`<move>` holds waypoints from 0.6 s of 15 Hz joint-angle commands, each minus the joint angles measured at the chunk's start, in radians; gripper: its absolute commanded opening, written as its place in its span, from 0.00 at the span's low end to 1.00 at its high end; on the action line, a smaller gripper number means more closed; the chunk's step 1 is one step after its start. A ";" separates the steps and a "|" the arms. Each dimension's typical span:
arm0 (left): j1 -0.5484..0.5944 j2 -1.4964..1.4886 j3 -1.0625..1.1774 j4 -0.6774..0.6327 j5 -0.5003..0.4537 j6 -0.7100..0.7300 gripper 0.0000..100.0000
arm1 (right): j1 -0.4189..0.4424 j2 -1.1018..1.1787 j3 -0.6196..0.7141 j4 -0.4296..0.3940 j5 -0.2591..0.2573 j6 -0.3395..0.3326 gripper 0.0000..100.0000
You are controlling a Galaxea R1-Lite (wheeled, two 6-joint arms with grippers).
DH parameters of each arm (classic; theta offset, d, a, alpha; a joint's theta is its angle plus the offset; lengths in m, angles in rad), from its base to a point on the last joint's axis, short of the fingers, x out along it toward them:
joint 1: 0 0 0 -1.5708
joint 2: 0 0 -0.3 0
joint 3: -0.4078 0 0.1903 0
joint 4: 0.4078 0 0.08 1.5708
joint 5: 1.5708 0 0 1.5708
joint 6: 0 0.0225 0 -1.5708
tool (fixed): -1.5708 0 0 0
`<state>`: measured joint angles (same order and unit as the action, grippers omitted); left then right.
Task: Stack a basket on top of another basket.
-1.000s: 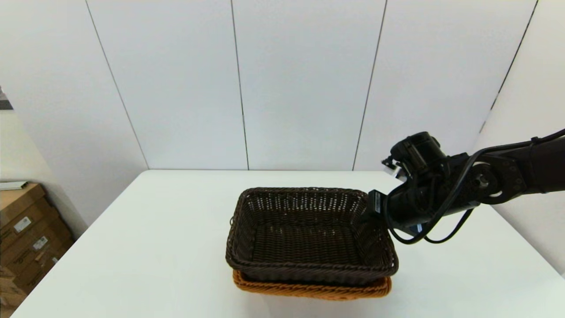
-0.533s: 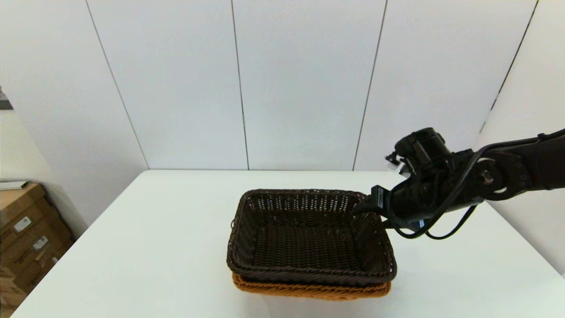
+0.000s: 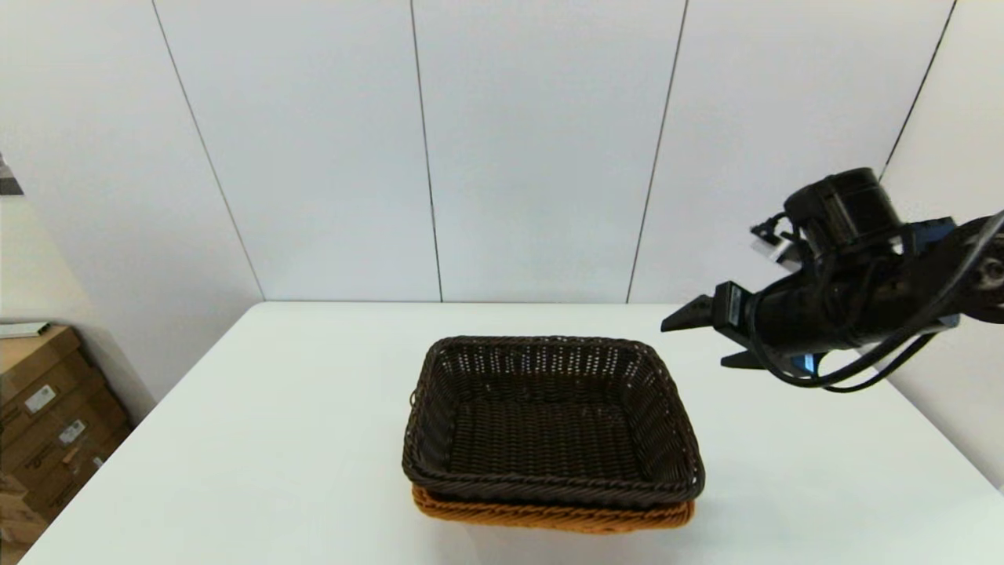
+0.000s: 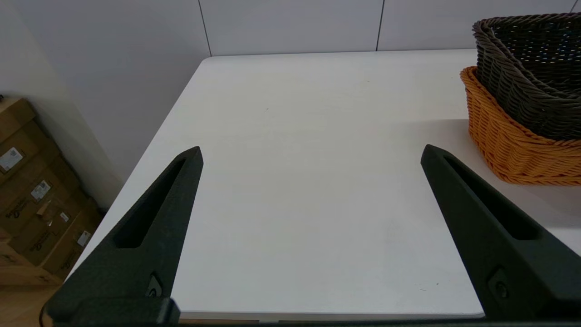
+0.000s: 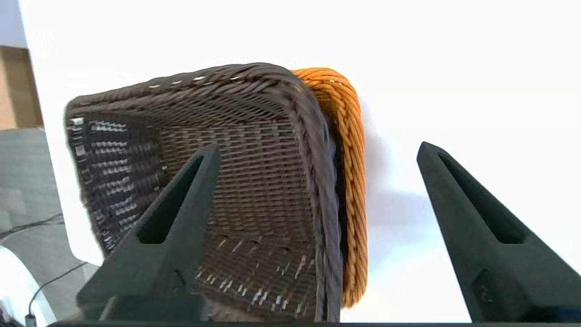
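Observation:
The dark brown basket point(image 3: 549, 416) sits nested inside the orange-tan basket point(image 3: 549, 516) at the table's middle front, with only the orange rim showing under it. My right gripper point(image 3: 694, 345) hangs open in the air above and to the right of the baskets' far right corner, touching neither. In the right wrist view its fingers point(image 5: 172, 222) frame the dark basket point(image 5: 254, 181) and the orange rim point(image 5: 352, 150) from a distance. My left gripper point(image 4: 312, 149) stands open and empty over the table's near left, with both baskets point(image 4: 504, 136) off to its right.
The white table point(image 3: 274, 431) is bare around the stacked baskets. Cardboard boxes point(image 3: 47, 416) stand on the floor beyond its left edge. A white panelled wall point(image 3: 533, 157) closes the back and right.
My right gripper has let go of the dark basket's far right rim, then risen and pulled back to the right. The dark basket has settled level in the orange one.

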<state>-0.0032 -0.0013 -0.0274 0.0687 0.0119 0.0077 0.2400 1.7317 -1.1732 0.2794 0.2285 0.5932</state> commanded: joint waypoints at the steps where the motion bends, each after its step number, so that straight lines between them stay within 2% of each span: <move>1: 0.000 0.000 0.000 0.000 0.000 0.000 1.00 | -0.002 -0.231 0.017 0.069 -0.032 -0.044 1.00; 2: 0.000 0.000 0.000 0.000 0.000 0.000 1.00 | 0.005 -0.297 0.027 0.089 -0.071 -0.070 1.00; 3: 0.000 0.000 0.001 0.000 0.000 0.000 1.00 | 0.025 -0.382 0.055 0.110 -0.130 -0.116 1.00; 5: 0.000 0.000 0.000 0.000 0.000 0.000 1.00 | 0.055 -0.528 0.122 0.138 -0.207 -0.171 1.00; 7: 0.000 0.000 0.000 0.000 0.000 0.000 1.00 | 0.065 -0.687 0.221 0.159 -0.245 -0.224 1.00; 9: 0.000 0.000 0.000 0.000 0.000 0.000 1.00 | 0.064 -0.863 0.351 0.162 -0.253 -0.251 1.00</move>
<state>-0.0032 -0.0013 -0.0274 0.0687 0.0115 0.0077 0.2919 1.1296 -0.9804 0.4255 0.0053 0.3866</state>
